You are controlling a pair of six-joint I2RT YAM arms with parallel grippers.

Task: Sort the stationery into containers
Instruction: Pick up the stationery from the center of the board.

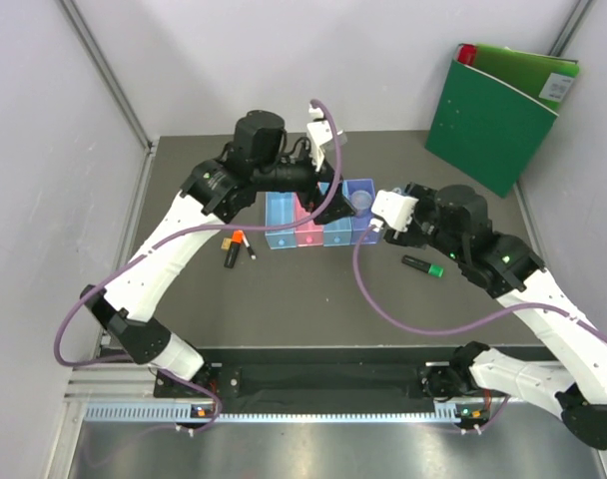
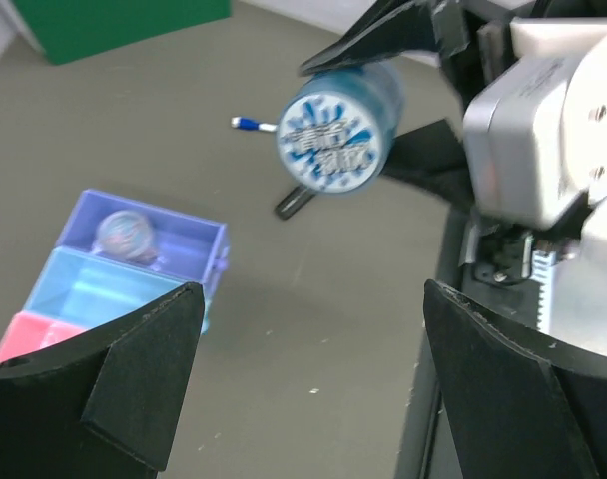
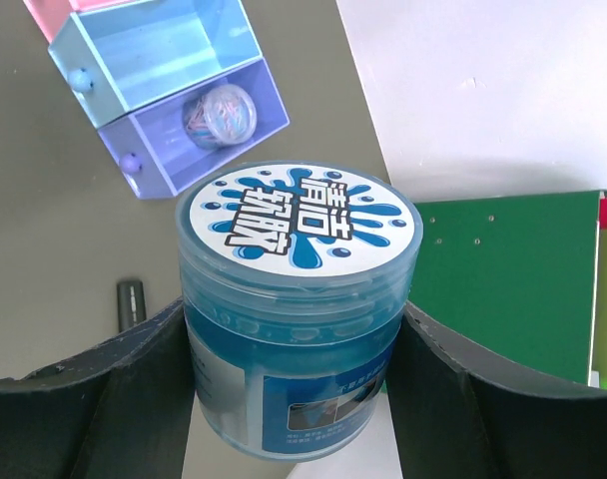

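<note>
- Blue tub (image 3: 299, 299), with a white splash-label lid, sits between the fingers of the right gripper (image 3: 299, 384), clamped on both sides.
- The tub is held off the table, just beside the purple bin (image 3: 149, 165) at the end of the bin row (image 1: 318, 236).
- Green-capped marker (image 1: 423, 265) lies on the table nearby, untouched.
- Left gripper (image 2: 313, 379) is spread wide, holds nothing, and hovers over the bins.

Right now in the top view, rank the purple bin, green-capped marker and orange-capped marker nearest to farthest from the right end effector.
From the right end effector, holding the blue jar:
1. Purple bin, right beside it, at the end of the row.
2. Green-capped marker, lying off to its right.
3. Orange-capped marker, beyond the row's left end.
</note>
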